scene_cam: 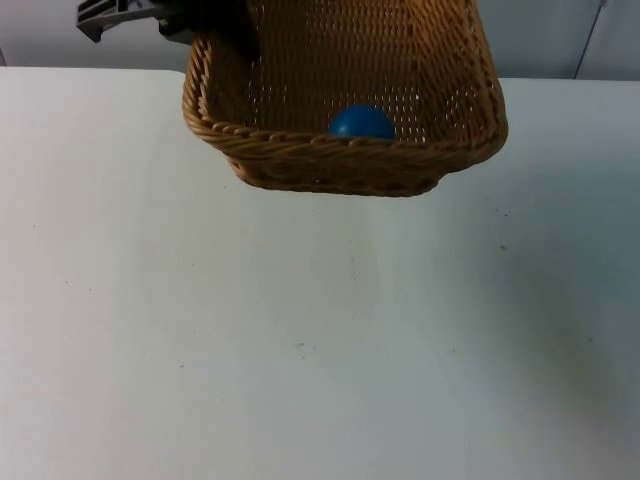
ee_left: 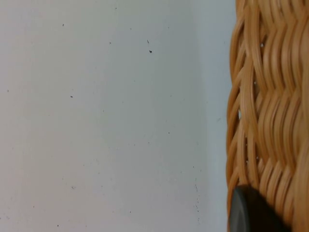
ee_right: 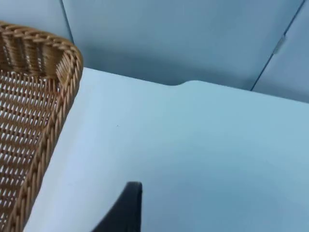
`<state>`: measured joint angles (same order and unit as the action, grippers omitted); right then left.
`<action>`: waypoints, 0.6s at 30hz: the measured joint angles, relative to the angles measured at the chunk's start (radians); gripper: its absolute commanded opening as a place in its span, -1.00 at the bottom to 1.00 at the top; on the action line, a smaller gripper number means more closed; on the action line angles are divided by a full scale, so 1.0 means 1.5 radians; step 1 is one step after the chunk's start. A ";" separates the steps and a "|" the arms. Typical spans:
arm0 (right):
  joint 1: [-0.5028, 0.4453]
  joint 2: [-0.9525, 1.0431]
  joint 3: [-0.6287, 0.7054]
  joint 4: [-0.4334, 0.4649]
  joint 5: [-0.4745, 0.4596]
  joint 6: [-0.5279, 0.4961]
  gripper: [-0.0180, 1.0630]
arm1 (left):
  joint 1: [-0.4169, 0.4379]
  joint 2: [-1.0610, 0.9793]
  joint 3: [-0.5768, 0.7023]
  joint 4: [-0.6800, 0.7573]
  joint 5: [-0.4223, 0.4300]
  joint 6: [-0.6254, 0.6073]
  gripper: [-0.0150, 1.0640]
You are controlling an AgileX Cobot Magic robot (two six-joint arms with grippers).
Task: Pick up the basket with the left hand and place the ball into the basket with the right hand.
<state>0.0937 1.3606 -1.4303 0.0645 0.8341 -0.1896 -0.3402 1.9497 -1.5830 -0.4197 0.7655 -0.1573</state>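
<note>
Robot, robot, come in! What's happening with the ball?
Left gripper holding basket up. Ball inside basket. Right gripper beside basket.

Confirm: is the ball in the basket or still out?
In: the blue ball sits inside the wicker basket, behind its near rim.

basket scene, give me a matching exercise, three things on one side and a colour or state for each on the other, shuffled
Things:
1. basket
2. ball
3. table

Colour or state:
A. blue, lying inside the basket
B. white, with small dark specks
C. tan wicker, held up off the table at its rim by the left hand

Pairs: 1-C, 2-A, 3-B
</note>
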 measured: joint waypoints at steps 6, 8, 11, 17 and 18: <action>0.000 -0.086 0.088 -0.043 -0.024 0.049 0.96 | 0.000 0.000 0.000 0.000 0.002 0.003 -0.98; 0.000 -0.132 0.123 -0.048 -0.029 0.063 0.96 | 0.000 0.000 0.000 0.000 0.002 0.003 -0.98; 0.000 -0.179 0.152 -0.049 -0.033 0.075 0.96 | 0.000 0.000 0.000 0.000 0.002 0.004 -0.98; 0.000 -0.250 0.194 -0.051 -0.025 0.093 0.96 | 0.000 0.000 0.000 0.000 0.002 0.005 -0.98; 0.000 -0.258 0.197 -0.051 -0.022 0.098 0.96 | 0.000 0.000 0.000 0.001 0.003 0.005 -0.98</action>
<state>0.0937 0.9730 -1.1347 -0.0116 0.8017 -0.0427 -0.3402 1.9497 -1.5830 -0.4178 0.7703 -0.1492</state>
